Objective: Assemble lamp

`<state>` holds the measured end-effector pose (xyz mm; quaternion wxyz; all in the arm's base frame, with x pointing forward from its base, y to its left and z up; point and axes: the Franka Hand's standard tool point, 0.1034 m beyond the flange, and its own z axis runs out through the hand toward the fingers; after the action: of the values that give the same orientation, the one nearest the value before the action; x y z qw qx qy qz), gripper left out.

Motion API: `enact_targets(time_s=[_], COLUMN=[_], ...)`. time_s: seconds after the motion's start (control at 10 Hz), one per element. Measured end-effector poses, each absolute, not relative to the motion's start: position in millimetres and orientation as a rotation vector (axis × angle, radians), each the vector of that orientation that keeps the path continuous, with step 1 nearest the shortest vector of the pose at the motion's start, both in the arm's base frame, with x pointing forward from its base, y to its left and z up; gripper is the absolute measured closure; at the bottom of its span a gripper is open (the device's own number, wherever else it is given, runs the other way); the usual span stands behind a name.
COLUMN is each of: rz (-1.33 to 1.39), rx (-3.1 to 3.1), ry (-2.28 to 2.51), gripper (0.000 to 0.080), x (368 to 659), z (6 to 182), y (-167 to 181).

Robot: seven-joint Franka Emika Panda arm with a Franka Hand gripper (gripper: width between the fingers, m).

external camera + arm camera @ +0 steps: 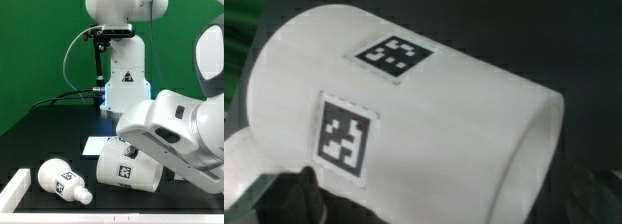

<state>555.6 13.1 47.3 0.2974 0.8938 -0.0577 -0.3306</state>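
Exterior view, arm: I have the robot arm (175,135) bent low over the black table (40,150). Its wrist end is right down at the shade and covers most of the exterior view's right.
Exterior view, shade: the shade (128,168) lies on its side near the middle, one tag facing the camera. Lying down, it offers its curved wall upward, which I judge is why the wrist comes in from above.
Exterior view, bulb: the bulb (66,182) lies on its side near the shade, toward the exterior view's left. It is apart from the shade and free of the arm.
Exterior view, base: I cannot find it; the arm may be covering it.
Exterior view, marker board: the marker board (95,147) lies flat just behind the shade.
Exterior view, white bar: a white bar (15,185) sits at the table's edge on the exterior view's left.
Exterior view, gripper: hidden between wrist and shade, so this view does not show it.
Wrist view, shade: the shade (438,110) fills the frame, with two tags (342,135) on its wall. The camera is very close, so the wrist is nearly against it.
Wrist view, jaws: a dark shape (295,198) against the shade's wall may be a finger. The jaws are wide open, not clamped on the shade.
Step, my judgement: working on a hold of the shade. The parts I can see lie separate, so assembly is early.
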Motion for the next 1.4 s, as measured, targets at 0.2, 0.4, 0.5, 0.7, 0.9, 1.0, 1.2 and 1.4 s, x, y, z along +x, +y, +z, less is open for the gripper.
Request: enact_targets(time_s=[0.2, 0.4, 0.5, 0.7, 0.9, 1.0, 1.2, 1.4], rz=[-0.889, -0.890, -0.892, -0.891, -0.891, -0.891, -0.891, -0.891], rx=[2.379, 2.394, 2.391, 2.391, 2.391, 2.391, 2.391, 2.391], ry=[-0.142, -0.106, -0.104, -0.092, -0.092, -0.092, -0.092, -0.092], gripper=[0.0100, 0.0100, 0.0100, 0.0100, 0.0359, 0.0359, 0.0675, 0.0752], x=[556, 556, 556, 555, 555, 555, 555, 555], z=[47.7, 46.5, 47.0, 46.8, 46.8, 46.8, 46.7, 46.7], y=[4, -4, -6, 0, 0, 0, 0, 0])
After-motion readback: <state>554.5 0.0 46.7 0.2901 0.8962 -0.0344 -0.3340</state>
